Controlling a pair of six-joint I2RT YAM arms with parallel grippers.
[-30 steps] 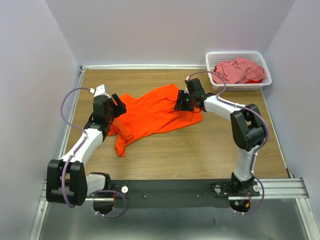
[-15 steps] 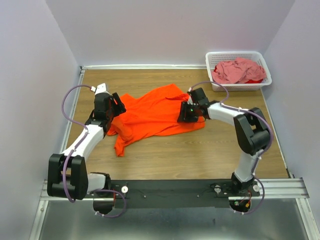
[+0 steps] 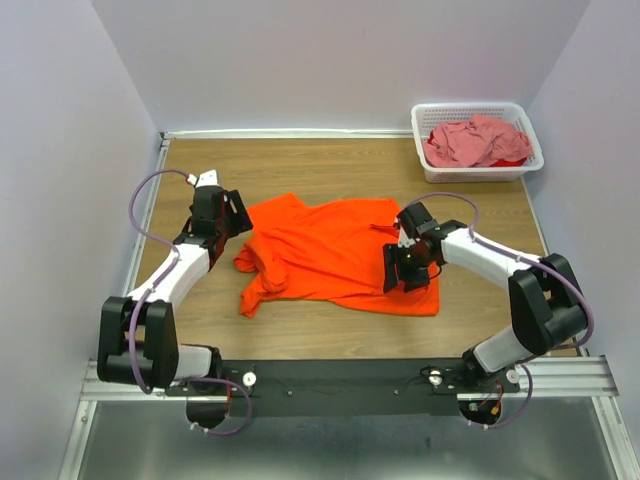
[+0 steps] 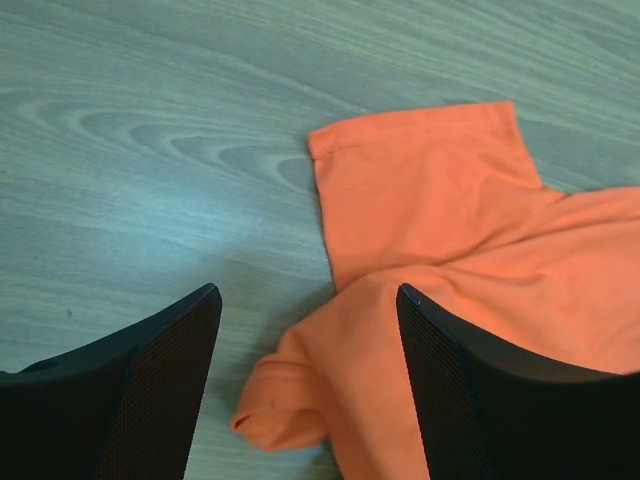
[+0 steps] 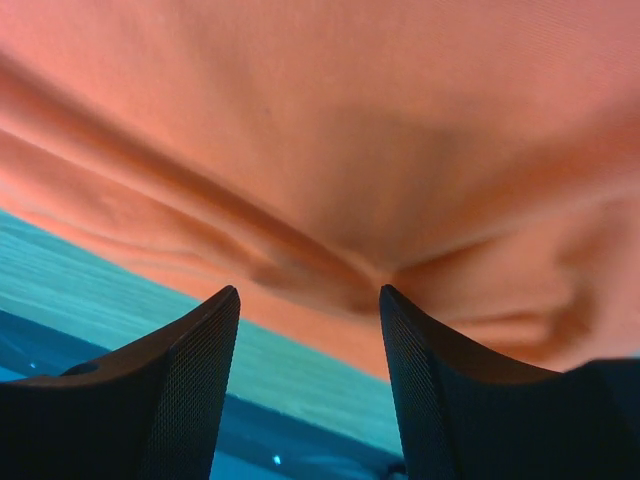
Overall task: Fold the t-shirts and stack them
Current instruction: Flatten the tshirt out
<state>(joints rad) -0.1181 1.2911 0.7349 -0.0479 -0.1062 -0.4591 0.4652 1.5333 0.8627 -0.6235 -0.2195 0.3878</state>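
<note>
Visible from above only: large bright orange cloth t-shirt (image 3: 340, 262) spread rumpled across mid-frame on a brown wooden table (image 3: 300, 170); dusty pink cloth t-shirt (image 3: 470, 140) heaped in a white plastic lattice basket (image 3: 478, 108) at upper right. Left gripper (image 3: 232, 213) at the orange shirt's left edge, right gripper (image 3: 402, 272) over its lower right corner. Closer, from the left wrist: jaws spread wide, empty, above bare wood beside a flat sleeve. From the right wrist: jaws moderately parted, creased orange cloth close ahead, nothing visibly pinched.
</note>
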